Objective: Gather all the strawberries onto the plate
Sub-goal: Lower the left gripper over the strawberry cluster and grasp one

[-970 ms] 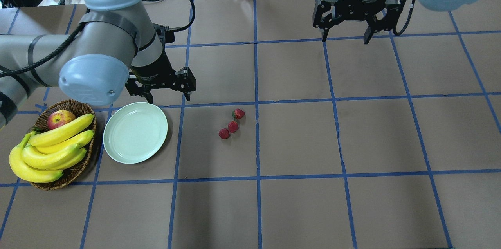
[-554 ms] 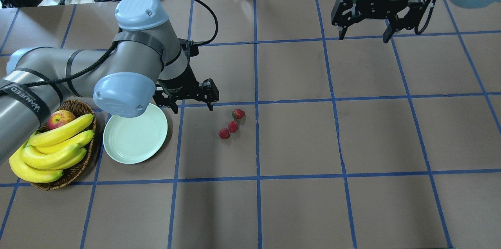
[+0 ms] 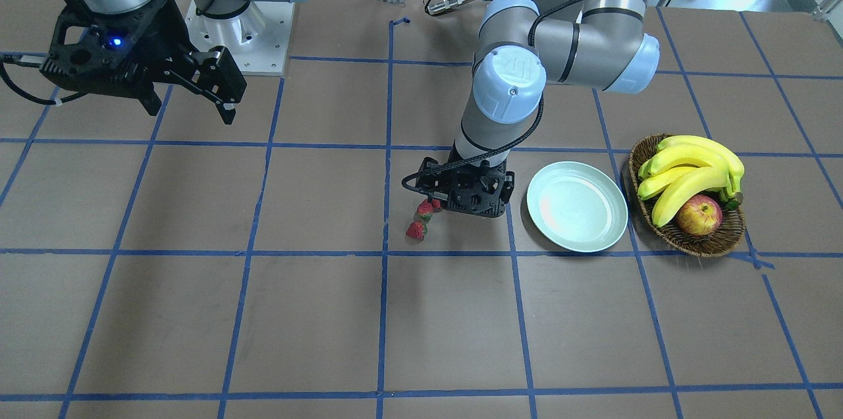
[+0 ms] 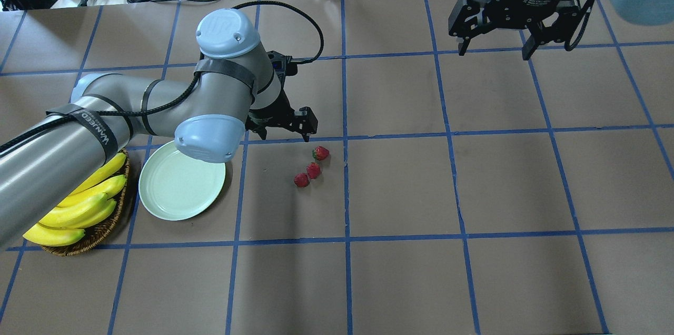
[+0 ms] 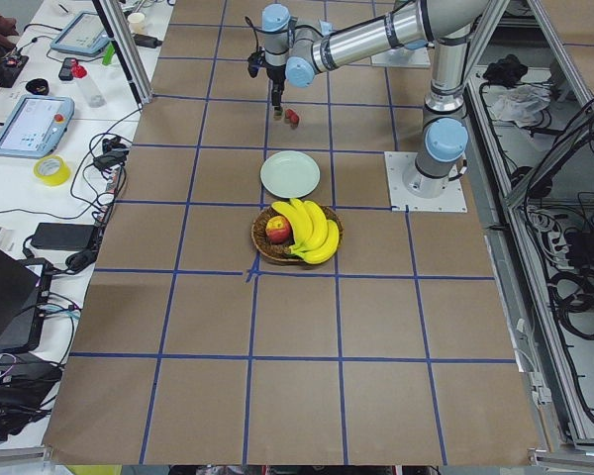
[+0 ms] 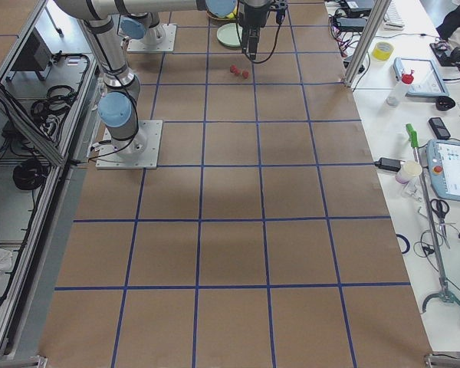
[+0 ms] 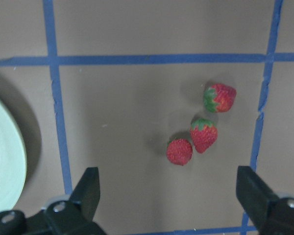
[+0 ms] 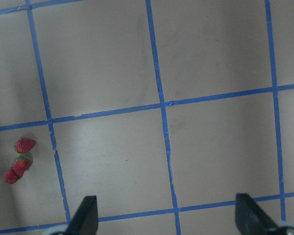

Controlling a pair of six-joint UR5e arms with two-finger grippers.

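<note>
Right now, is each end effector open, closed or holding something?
Left end effector: open, holding nothing.
Right end effector: open, holding nothing.

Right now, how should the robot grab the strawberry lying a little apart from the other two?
Come straight down with the open left gripper and pinch the lone strawberry across its red body, not the leafy cap. It lies on its side with bare table around it, so the fingers probably fit.
</note>
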